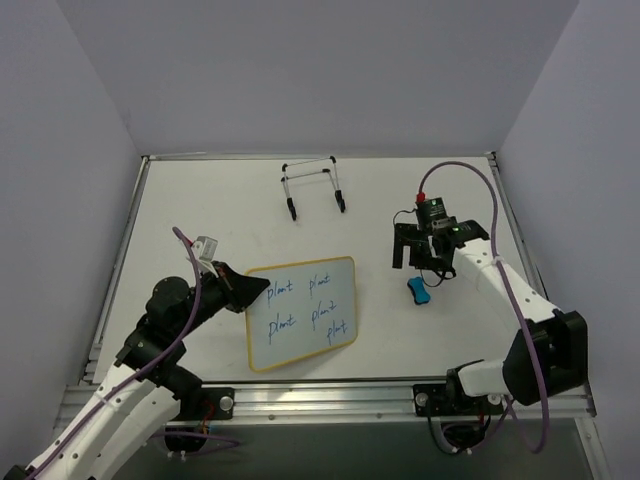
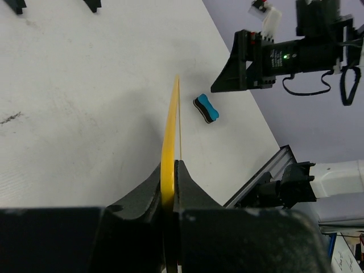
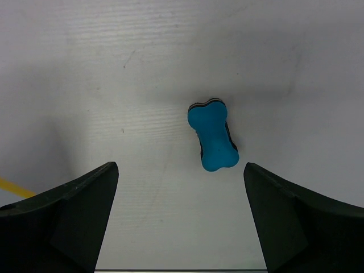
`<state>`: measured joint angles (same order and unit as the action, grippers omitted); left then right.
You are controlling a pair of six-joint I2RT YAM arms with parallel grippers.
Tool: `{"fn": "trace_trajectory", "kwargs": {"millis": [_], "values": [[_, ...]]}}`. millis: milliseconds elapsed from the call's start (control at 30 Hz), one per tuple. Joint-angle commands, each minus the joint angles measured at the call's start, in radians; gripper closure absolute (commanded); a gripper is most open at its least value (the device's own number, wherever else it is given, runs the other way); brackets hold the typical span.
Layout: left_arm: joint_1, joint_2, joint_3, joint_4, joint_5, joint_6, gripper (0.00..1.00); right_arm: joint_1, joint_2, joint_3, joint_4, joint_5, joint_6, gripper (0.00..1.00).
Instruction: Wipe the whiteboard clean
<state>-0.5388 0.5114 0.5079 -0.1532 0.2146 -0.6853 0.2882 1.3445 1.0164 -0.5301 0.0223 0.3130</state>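
The whiteboard [image 1: 300, 312] is held up over the table's front, tan-yellow framed, with several blue handwritten words on it. My left gripper [image 1: 245, 290] is shut on its left edge. In the left wrist view the board's yellow frame [image 2: 169, 131] shows edge-on, pinched by my left gripper [image 2: 170, 176]. A small blue bone-shaped eraser [image 1: 418, 291] lies on the table right of the board. My right gripper [image 1: 420, 262] hovers just behind it, open. In the right wrist view the eraser [image 3: 212, 136] sits ahead of the open right gripper [image 3: 181, 170], slightly to the right, untouched.
A silver wire easel stand [image 1: 313, 187] stands at the back middle of the table. The metal rail [image 1: 330, 395] runs along the near edge. A sliver of the board's yellow frame [image 3: 14, 187] shows at the left of the right wrist view.
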Motion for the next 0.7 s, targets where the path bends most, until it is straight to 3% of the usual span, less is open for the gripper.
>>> {"fn": "trace_trajectory", "kwargs": {"millis": [0,467,667], "values": [[-0.009,-0.056,0.043,-0.160,-0.142,0.055,0.98,0.011,0.088,-0.041,0.011,0.047,0.012,0.13],[-0.041,-0.042,0.032,-0.164,-0.098,0.049,0.98,0.012,0.288,-0.078,0.117,0.025,-0.002,0.21],[-0.041,-0.027,0.018,-0.112,-0.047,0.044,0.98,-0.056,0.280,-0.076,0.114,-0.005,-0.015,0.33]]}}
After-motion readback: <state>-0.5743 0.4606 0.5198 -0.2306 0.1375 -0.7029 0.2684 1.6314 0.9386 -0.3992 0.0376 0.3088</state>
